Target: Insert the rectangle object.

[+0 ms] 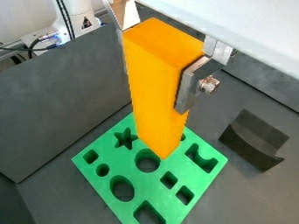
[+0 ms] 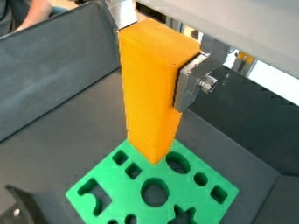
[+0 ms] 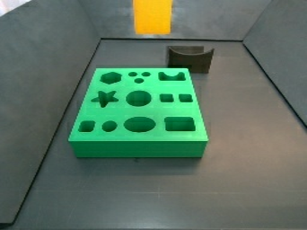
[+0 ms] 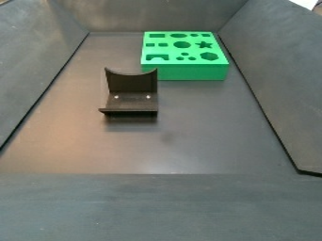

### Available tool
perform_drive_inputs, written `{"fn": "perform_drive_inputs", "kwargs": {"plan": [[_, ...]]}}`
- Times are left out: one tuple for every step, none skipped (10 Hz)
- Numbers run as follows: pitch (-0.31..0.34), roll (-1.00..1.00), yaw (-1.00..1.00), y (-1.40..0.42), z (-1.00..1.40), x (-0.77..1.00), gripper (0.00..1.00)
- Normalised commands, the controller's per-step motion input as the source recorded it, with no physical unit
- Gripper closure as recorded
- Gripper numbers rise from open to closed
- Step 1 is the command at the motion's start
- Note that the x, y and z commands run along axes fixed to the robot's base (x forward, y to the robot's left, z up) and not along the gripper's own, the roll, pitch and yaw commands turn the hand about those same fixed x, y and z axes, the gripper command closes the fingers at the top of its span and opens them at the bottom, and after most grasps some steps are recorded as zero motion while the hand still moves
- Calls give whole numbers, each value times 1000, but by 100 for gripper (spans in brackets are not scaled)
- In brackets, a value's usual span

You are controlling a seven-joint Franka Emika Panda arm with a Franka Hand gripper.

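The rectangle object (image 1: pixel 149 109), a tall orange-yellow block, hangs upright in my gripper (image 1: pixel 162 77), which is shut on its upper part. One silver finger (image 1: pixel 194 86) presses its side; the opposite finger is hidden behind it. It shows the same way in both wrist views, block (image 2: pixel 149 114), gripper (image 2: pixel 156 66). The block's lower end is high above the green board (image 1: pixel 176 197) with its cut-out shapes. In a side view only the block's lower end (image 3: pixel 153 16) shows, behind the board (image 3: pixel 192 139); the gripper is out of frame there.
The dark grey fixture (image 4: pixel 128 92), a curved bracket on a base plate, stands on the floor beside the board (image 4: pixel 217 66). It also shows in other views (image 3: pixel 189 57) (image 1: pixel 254 136). Sloped dark walls (image 3: pixel 48 99) enclose the floor.
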Motion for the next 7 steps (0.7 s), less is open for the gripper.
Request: {"fn": "perform_drive_inputs", "kwargs": {"plan": [[73,14,-120,-426,-960,683,100],[-79,0,-166,-480,-1000,560,100],[-40,0,-31,-426,-1000,823,100],[-21,0,-37,-406,-1000,826,100],[26,0,0,-263,-1000,897,100],[160,123,0,-160,-757,906,100],[224,187,0,0,-594,871,100]]}}
